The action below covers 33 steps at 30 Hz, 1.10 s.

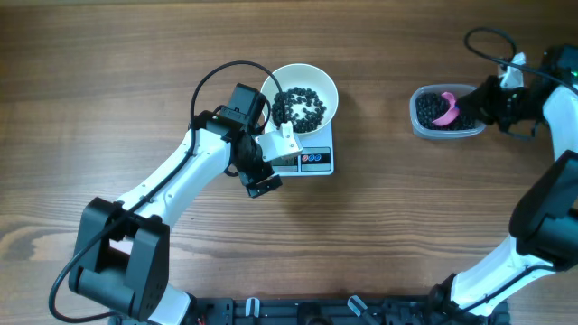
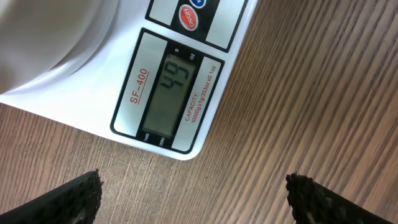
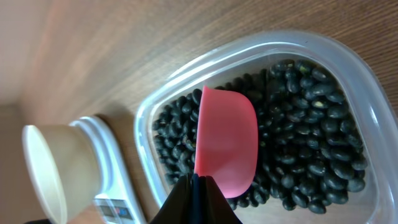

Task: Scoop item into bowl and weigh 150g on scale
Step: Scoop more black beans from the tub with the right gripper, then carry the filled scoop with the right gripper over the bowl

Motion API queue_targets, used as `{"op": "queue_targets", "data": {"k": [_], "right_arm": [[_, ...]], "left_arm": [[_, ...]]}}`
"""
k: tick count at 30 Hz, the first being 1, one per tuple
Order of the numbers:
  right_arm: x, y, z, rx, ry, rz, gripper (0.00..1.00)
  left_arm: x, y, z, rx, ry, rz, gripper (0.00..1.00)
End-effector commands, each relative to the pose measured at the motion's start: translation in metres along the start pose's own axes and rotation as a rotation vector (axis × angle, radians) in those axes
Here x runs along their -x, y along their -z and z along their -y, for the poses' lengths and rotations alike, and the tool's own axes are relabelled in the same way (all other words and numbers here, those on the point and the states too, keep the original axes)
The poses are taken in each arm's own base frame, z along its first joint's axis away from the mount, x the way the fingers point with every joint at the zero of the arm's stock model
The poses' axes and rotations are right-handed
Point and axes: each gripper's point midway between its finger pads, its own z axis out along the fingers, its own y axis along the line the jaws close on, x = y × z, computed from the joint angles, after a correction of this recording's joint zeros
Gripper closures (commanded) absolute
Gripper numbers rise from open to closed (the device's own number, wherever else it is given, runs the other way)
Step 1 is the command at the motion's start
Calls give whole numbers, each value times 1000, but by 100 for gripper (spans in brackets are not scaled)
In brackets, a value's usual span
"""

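Observation:
The white bowl stands on the small white scale and holds a heap of the black bean-like item. In the left wrist view the scale shows 49 on its display. My left gripper hovers open just in front of the scale, its fingertips wide apart over bare wood. My right gripper is shut on the handle of a pink scoop. The scoop's cup rests among more of the item in a clear tub.
The clear plastic tub sits at the right of the wooden table, well apart from the scale. From the right wrist, the bowl and scale appear blurred beyond the tub. Cables loop above both arms.

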Motion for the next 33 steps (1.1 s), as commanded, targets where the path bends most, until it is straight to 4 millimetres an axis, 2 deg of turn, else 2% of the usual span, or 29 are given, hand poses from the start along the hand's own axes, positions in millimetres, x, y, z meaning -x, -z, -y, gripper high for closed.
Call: {"op": "queue_targets", "data": {"k": [1,6,10,16,23,26,29,31,33], "right_arm": [[1,10,-12,177,-18,0,95],[-11,28,3,205,-39,-22,95],[-10,39,17,202,-24,1,95],[-4,56,7,338,40,63,95],[5,74,-30,570,89,125,96],[5,69,-37,578,54,99,96],[3,51,-62,593,74,49,96],[0,33,-87,609,109,6,96],[-8,11,-124,636,187,-41,96]], "left_arm": [[-1,-3,3,-21,-13,5,0],[-1,-3,3,-21,-13,5,0],[-1,-3,3,-21,-13,6,0],[-1,-3,3,-21,-13,5,0],[-1,-3,3,-21,-13,5,0],[-1,-3,3,-21,-13,5,0],[-1,-3,3,-21,-13,5,0],[-1,-3,3,-21,-13,5,0],[-1,-3,3,-21,-13,5,0]]}}
